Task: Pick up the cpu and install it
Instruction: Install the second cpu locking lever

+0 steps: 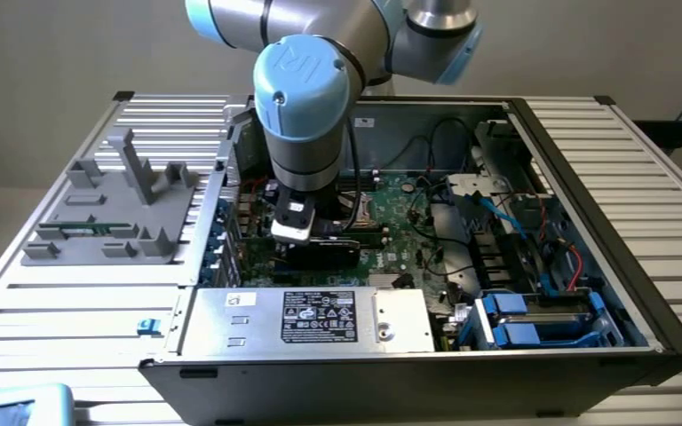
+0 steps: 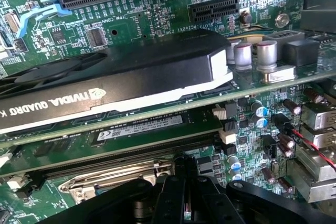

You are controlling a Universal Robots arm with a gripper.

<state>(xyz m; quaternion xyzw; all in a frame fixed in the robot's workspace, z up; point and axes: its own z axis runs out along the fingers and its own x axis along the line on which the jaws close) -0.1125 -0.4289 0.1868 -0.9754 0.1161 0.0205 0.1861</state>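
My gripper point(image 1: 303, 238) hangs inside the open computer case point(image 1: 602, 222), low over the motherboard point(image 1: 407, 235). In the wrist view its black fingers point(image 2: 176, 187) are pressed together, so the gripper point(image 2: 185, 167) is shut with nothing visible between them. Just beside the fingertips lies the metal frame of the processor socket point(image 2: 113, 179). The cpu is hidden from view. A black NVIDIA Quadro expansion card point(image 2: 121, 77) stands in its slot beyond the socket, with a memory stick point(image 2: 142, 127) between the two.
A grey fixture point(image 1: 116, 209) sits on the slatted table at the exterior view's left. The silver power supply point(image 1: 305, 317) fills the case's near side. Blue drive brackets point(image 1: 519, 321) and cables point(image 1: 507, 217) lie toward the exterior view's right. Capacitors point(image 2: 254, 53) stand near the card.
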